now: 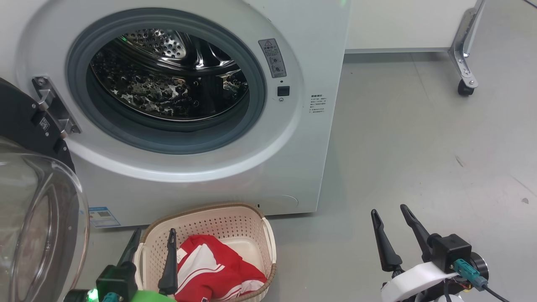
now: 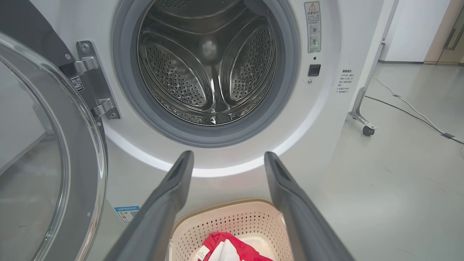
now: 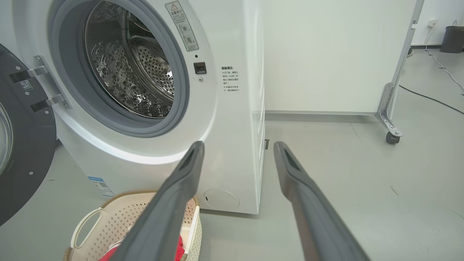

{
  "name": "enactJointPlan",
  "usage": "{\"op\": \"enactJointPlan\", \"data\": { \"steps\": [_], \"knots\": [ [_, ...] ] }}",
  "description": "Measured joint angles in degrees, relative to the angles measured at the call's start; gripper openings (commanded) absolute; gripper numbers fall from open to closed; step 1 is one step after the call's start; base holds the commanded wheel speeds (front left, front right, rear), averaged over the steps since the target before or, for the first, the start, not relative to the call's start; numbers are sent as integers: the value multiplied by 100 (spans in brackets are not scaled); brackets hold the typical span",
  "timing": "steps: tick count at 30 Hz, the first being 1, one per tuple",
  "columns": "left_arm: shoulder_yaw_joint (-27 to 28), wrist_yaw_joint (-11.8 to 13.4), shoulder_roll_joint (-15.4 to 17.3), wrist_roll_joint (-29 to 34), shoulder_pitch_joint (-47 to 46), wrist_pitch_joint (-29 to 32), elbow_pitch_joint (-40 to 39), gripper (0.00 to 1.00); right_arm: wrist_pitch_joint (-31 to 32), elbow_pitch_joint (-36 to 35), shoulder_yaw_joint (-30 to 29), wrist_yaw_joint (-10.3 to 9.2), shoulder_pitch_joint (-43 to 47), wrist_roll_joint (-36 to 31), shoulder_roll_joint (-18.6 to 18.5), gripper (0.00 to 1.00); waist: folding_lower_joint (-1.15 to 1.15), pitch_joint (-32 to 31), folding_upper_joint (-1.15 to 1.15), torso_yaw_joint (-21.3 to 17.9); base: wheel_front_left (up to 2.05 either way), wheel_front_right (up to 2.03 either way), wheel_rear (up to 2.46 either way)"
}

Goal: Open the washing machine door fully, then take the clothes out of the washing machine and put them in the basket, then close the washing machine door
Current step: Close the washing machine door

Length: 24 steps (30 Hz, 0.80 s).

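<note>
Clothes [image 1: 214, 268]: red heap inside basket [image 1: 235, 222], toward its near edge
Washing machine door [image 1: 37, 218]: swung open, left of washing machine [image 1: 310, 138]
Left gripper [image 1: 155, 230]: fingers spread, empty, over basket's left rim
Right gripper [image 1: 388, 209]: fingers spread, empty, over floor [image 1: 419, 147] right of basket

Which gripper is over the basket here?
The left gripper, open above the basket holding the clothes; the right gripper is off to the side, over the floor.
</note>
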Motion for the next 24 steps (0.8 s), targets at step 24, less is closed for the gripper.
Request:
{"op": "enactJointPlan", "data": {
  "steps": [24],
  "knots": [
    [-18, 46, 32, 103, 196, 253, -425, 100, 0, -11, -1, 1, 0, 11, 5, 100, 0, 42, 0, 7, -64, 64, 0]
  ]
}}
